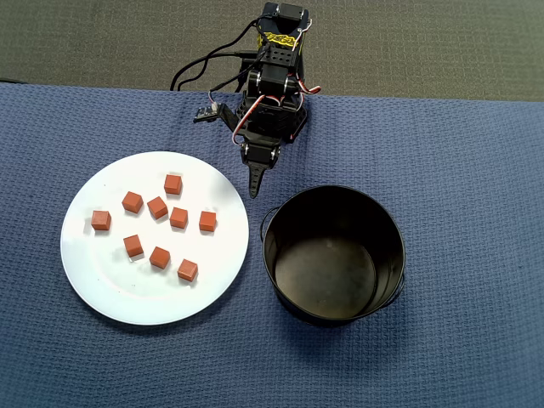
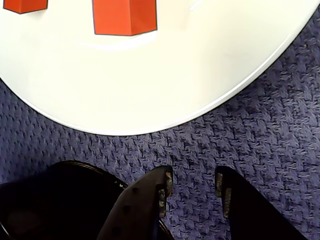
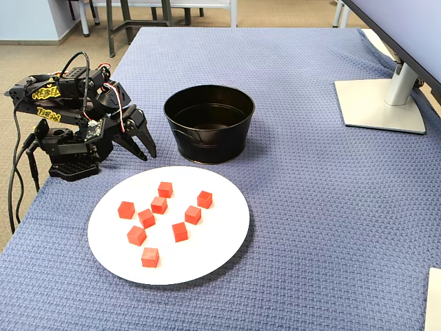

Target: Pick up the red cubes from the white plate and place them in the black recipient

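We see nine cubes (image 1: pixel 157 207) lying loose on the plate (image 1: pixel 102 280) in the overhead view, spread over its middle and none touching another. The plate rests on the blue woven cloth (image 1: pixel 476 212) that covers the desk, and the pot (image 1: pixel 333 253) stands just beside it, to its right in that view. We find nothing inside the pot but its shiny dark floor.

The arm (image 3: pixel 65 121) is folded low at the desk's edge, and its claw (image 1: pixel 255 187) points down toward the gap between plate and pot. In the wrist view we see the claw (image 2: pixel 192 192) released, its two fingertips apart with bare cloth between them and nothing held. From there the plate's rim (image 2: pixel 150 127) curves just ahead of the tips, with two cubes (image 2: pixel 125 17) at the top edge, and the pot (image 2: pixel 50 200) shows at the lower left. A monitor stand (image 3: pixel 382 103) sits well apart on the cloth in the fixed view.
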Controlling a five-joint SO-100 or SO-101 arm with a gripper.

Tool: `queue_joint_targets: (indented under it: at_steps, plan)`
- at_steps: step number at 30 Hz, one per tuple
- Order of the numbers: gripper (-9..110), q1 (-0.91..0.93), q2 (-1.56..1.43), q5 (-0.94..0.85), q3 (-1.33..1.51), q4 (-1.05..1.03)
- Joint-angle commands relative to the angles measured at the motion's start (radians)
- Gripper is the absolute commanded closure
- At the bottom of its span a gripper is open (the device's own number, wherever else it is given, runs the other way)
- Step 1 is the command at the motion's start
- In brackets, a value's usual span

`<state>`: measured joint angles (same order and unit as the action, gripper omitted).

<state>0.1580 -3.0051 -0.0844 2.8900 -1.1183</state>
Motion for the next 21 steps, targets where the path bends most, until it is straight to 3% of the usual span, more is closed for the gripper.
queue_joint_targets:
  at_steps: [1, 14, 21]
  plan:
    - [99, 0.008, 0.072, -0.066, -0.172, -0.114]
    - [101, 0.032, 0.115, -0.098, -0.192, -0.114]
    - [93, 0.141, 0.362, -0.27, -0.356, -0.043]
